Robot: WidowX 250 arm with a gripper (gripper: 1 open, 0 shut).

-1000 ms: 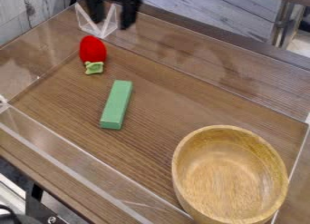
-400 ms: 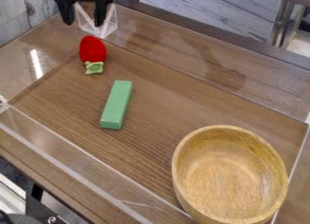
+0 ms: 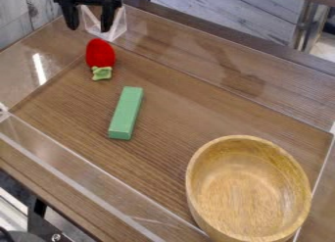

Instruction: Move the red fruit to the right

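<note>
The red fruit (image 3: 100,56), small and strawberry-like with a pale green stem end toward the camera, lies on the wooden tabletop at the upper left. My gripper (image 3: 89,23) hangs just above and behind it at the top edge of the view, pointing down. Its dark fingers (image 3: 73,17) stand apart with nothing between them, so it is open. The fingertips sit a little above the fruit and are not touching it.
A flat green rectangular block (image 3: 125,113) lies near the table's middle left. A large wooden bowl (image 3: 249,153) stands at the lower right. Clear plastic walls (image 3: 53,153) rim the tabletop along the left and front.
The gripper has shifted left and slightly down, from above-right of the fruit to directly behind it, and rolled a little. The fruit, block and bowl have not moved.
</note>
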